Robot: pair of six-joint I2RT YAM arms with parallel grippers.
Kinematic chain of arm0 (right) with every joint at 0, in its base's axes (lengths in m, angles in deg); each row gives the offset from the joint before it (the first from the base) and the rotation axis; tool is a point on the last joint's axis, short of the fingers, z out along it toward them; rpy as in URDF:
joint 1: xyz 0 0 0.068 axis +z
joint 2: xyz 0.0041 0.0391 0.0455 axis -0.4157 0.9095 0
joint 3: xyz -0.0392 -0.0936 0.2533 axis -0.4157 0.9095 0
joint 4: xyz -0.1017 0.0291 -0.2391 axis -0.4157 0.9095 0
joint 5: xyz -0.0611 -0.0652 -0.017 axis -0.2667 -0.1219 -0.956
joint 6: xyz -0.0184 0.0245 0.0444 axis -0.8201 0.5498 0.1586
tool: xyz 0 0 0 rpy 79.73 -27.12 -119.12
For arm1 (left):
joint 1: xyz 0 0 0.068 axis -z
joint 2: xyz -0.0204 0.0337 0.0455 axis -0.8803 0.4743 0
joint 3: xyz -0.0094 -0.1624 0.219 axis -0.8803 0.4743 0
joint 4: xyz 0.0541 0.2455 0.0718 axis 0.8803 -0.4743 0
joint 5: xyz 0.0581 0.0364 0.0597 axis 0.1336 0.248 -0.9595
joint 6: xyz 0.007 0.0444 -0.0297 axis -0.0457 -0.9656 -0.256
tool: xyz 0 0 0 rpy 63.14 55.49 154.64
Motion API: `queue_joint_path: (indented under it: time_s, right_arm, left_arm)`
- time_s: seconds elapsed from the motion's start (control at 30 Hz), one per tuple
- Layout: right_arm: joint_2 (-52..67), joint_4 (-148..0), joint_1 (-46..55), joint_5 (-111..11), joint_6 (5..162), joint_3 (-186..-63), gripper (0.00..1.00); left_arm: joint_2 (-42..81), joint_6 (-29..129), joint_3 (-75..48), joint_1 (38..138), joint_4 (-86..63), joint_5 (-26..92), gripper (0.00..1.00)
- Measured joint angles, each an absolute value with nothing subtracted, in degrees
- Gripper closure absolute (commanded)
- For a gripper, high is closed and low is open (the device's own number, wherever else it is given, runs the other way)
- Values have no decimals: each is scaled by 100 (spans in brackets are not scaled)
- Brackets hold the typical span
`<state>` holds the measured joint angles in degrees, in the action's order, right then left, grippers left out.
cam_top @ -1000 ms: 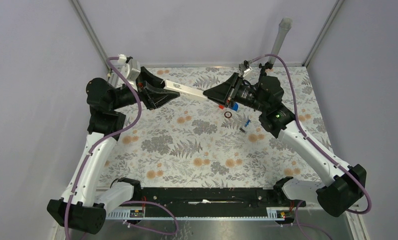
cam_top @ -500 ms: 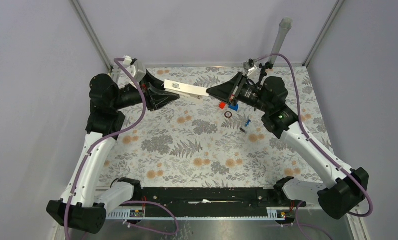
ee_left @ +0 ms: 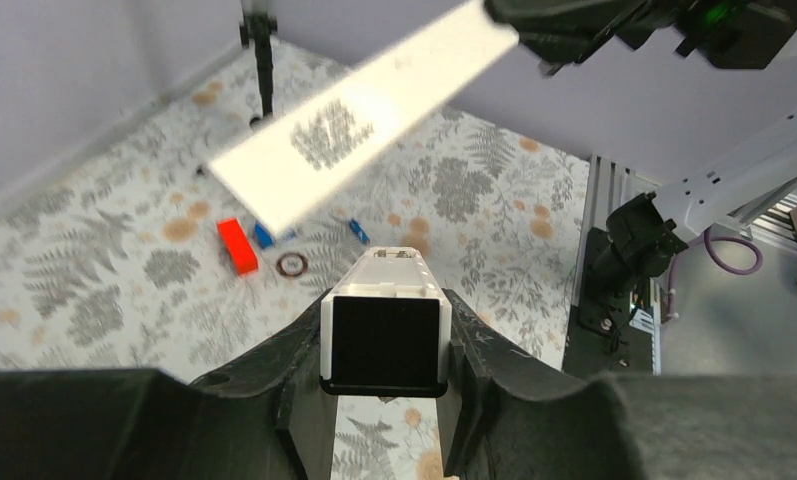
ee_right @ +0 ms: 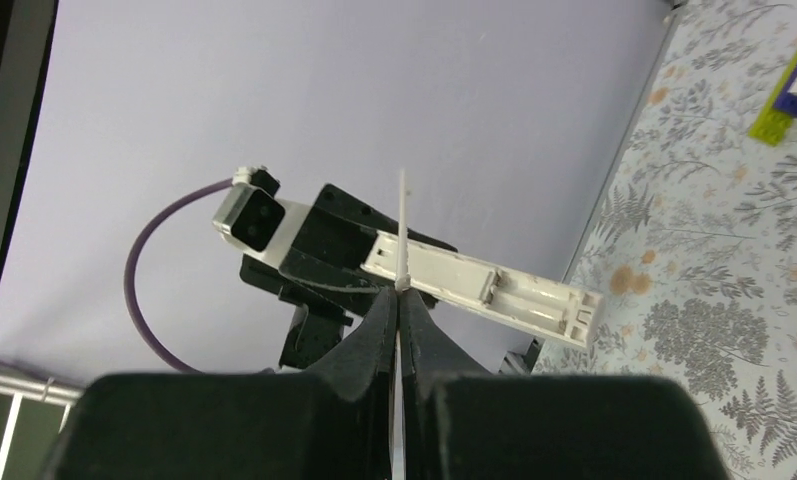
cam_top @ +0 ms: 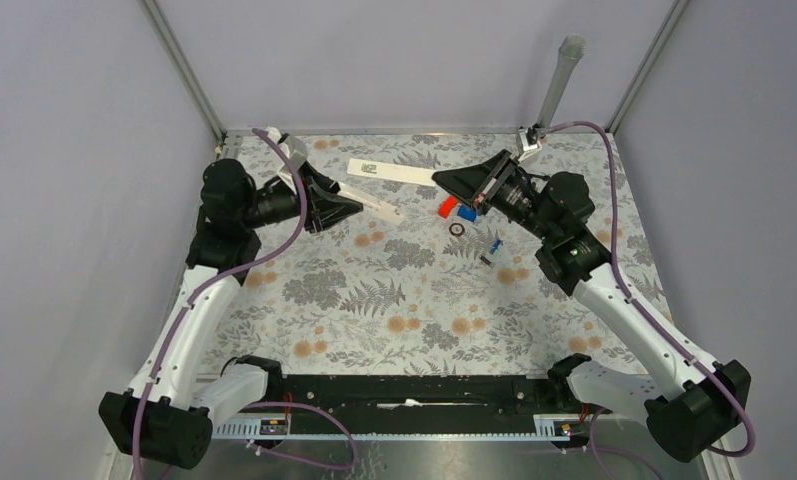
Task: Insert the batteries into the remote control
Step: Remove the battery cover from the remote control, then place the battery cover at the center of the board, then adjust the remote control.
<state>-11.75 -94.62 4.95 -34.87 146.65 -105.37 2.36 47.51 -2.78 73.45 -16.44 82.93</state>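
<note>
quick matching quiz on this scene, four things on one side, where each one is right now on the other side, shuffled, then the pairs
Things:
1. remote control
2. flat white strip
3. red block
4. battery

Places:
A. on the mat, beside the blue piece
B. pinched in the right fingers, above the mat
C. on the mat, right of the dark ring in the top view
D. clamped in the left fingers, above the mat

Pairs: 1-D, 2-B, 3-A, 4-C
</note>
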Motion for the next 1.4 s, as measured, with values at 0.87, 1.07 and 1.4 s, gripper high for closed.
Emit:
queue_joint_path:
  time_s: [0.87,1.07,1.4]
  right_arm:
    - [14,-8914,1046,-5356,13454,-8043,80]
    - [-312,-8448,1055,-5636,13221,-7770,27]
    - [-1225,-7548,1055,-4768,11732,-8996,11]
  left_arm:
    - [-984,5164,949,7345,-1454,7360,100]
    - [-982,5296,975,7345,-1268,7463,100]
    - [-617,5580,813,7348,-1093,8125,100]
